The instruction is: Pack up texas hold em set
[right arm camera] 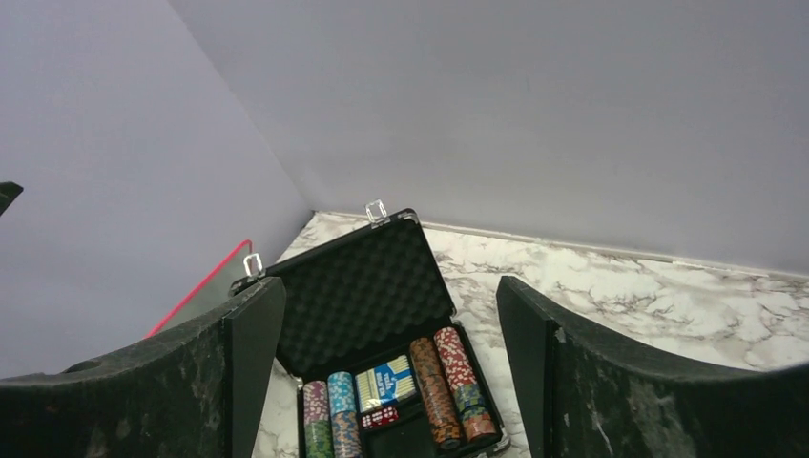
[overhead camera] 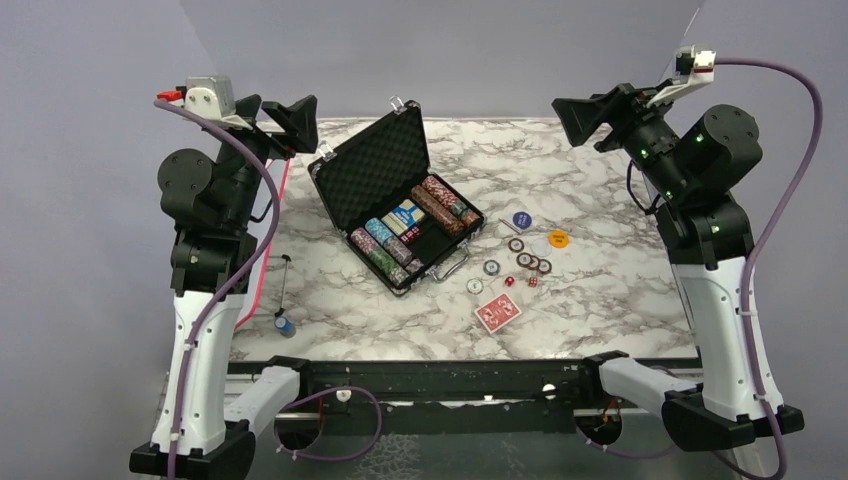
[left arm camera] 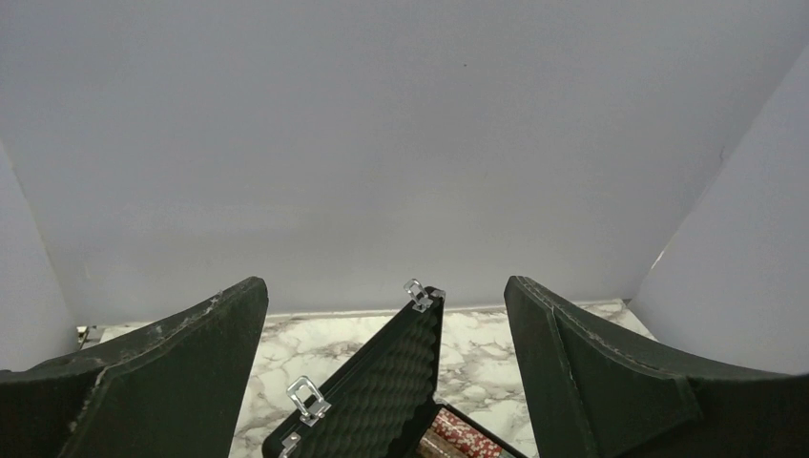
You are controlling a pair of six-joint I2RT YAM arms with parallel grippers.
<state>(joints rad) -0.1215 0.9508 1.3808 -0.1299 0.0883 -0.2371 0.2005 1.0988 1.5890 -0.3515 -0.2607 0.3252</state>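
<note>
You are looking at the briefcase (overhead camera: 400, 210) sitting open in the middle of the marble table (overhead camera: 620, 290). It is turned at an angle, with its foam-lined lid (overhead camera: 375, 165) standing up toward the back and its metal handle (overhead camera: 455, 265) pointing toward you. Rows of poker chips (overhead camera: 385, 250) are lying in the tray, and a blue-printed card box (right arm camera: 386, 382) and some boxed dice (right arm camera: 380, 417) are resting between the rows.

To the right of the case, loose pieces are lying on the table:
- a blue disc (overhead camera: 520, 220)
- an orange disc (overhead camera: 558, 238)
- a short run of brown-rimmed chips (overhead camera: 530, 262)
- a pale chip (overhead camera: 492, 267)
- two loose red dice (overhead camera: 508, 281)
- a stack of red-backed cards (overhead camera: 497, 312), lying nearest you

Your left gripper (left arm camera: 386, 286) is hovering high over the table's left rear, its fingers (left arm camera: 172, 363) spreading wide and gripping nothing. Your right gripper (right arm camera: 386, 286) is hanging high at the right rear and aiming toward the case, its own fingers (right arm camera: 611, 372) likewise standing wide apart and empty.

A red-edged board (overhead camera: 254, 280) is running along the table's left side, and a small blue-tipped tool (overhead camera: 284, 322) is lying just beside it.
</note>
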